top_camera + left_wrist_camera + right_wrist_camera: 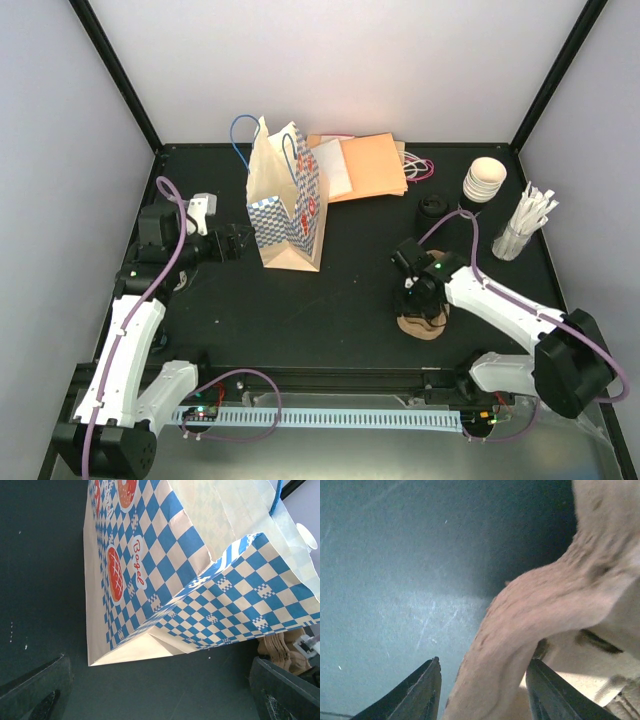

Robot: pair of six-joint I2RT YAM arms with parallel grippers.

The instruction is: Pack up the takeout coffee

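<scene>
**Carrier in hand's reach, coffee unpacked**

The checkered bag stands upright toward the table's back-left. The left gripper hovers just beside it, jaws wide and empty. Near the front edge, the right gripper straddles a wall of the pulp carrier, jaws half apart; gripping or not, I cannot tell. The takeout coffee, seemingly the black-lidded thing toward the back-right corner, sits untouched. Next, likely: a firm pinch on the carrier.

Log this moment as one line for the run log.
left gripper: open, facing bag | right gripper: straddling pulp carrier rim, grip unclear | black-lidded cup: on table, not in bag
</scene>
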